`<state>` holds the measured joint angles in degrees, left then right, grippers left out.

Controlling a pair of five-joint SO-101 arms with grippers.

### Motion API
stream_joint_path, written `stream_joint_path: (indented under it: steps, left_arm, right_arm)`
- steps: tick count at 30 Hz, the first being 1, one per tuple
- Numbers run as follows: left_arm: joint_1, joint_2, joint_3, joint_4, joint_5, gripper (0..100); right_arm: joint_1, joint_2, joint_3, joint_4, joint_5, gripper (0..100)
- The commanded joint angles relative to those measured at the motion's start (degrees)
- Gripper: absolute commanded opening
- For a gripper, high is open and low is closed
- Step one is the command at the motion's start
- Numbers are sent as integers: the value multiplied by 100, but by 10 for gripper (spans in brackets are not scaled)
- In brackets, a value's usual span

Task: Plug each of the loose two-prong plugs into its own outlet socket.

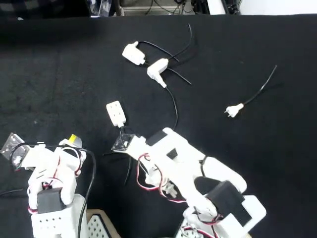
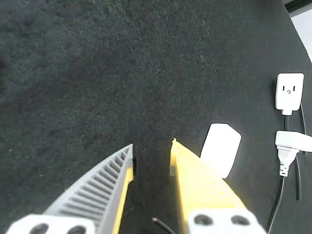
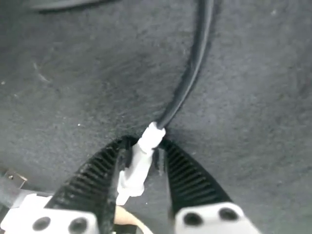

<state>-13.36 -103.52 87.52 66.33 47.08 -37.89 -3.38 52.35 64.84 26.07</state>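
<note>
My right gripper (image 3: 141, 146) is shut on a small white two-prong plug (image 3: 139, 163); its black cable (image 3: 192, 78) runs away over the black mat. In the high view this right gripper (image 1: 122, 140) sits just below a white outlet block (image 1: 116, 113). A second loose plug (image 1: 234, 110) with a short black cable lies at the right. Two more white socket pieces (image 1: 132, 53) (image 1: 157, 69) with cables lie at the back. My left gripper (image 2: 152, 158) is open and holds nothing, low over the mat at the front left (image 1: 72, 141). Beside it is the outlet block (image 2: 222, 148).
The black mat (image 1: 59, 74) covers the whole table. In the left wrist view a white socket face (image 2: 289, 90) and a white connector with a cable (image 2: 292, 142) lie farther off. The arm bases stand at the front edge. Open mat spans the left and far right.
</note>
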Motion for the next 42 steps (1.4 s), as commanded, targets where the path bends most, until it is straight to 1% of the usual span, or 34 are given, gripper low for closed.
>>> stream_joint_path:
  steps: [1,8,11,16,22,29,32,34,37,40,42]
  left_arm:
    - [-13,-44,-303,9,-26,130]
    - [4,-44,-207,-264,-18,130]
    - [4,-44,-198,-273,-18,130]
    - [13,-44,-224,-273,-18,130]
    - [567,-44,-189,-264,-18,130]
    - [646,-44,-189,-264,-18,130]
    - [1121,-44,-180,-246,-18,130]
    - [1604,-44,-145,-237,-18,130]
    - [2369,-44,4,-273,-44,132]
    - [3002,-44,136,-273,-484,131]
    - [3284,-44,207,-273,-738,130]
  right_arm:
    - [53,286,75,-26,-70,12]
    - [79,-488,110,-88,-35,11]
    - [105,-1209,-22,185,-35,11]
    - [457,-2545,-409,721,-44,11]
    - [519,-3714,-875,1046,-70,11]
    - [519,-4224,-1376,1029,-79,11]
    - [510,-4251,-1481,747,-79,11]
    - [510,-4251,-1490,545,-88,11]
    - [378,-4251,-1464,290,-334,11]
    - [88,-4259,-1279,-141,-448,11]
    - [-88,-4259,-1059,-589,-475,11]
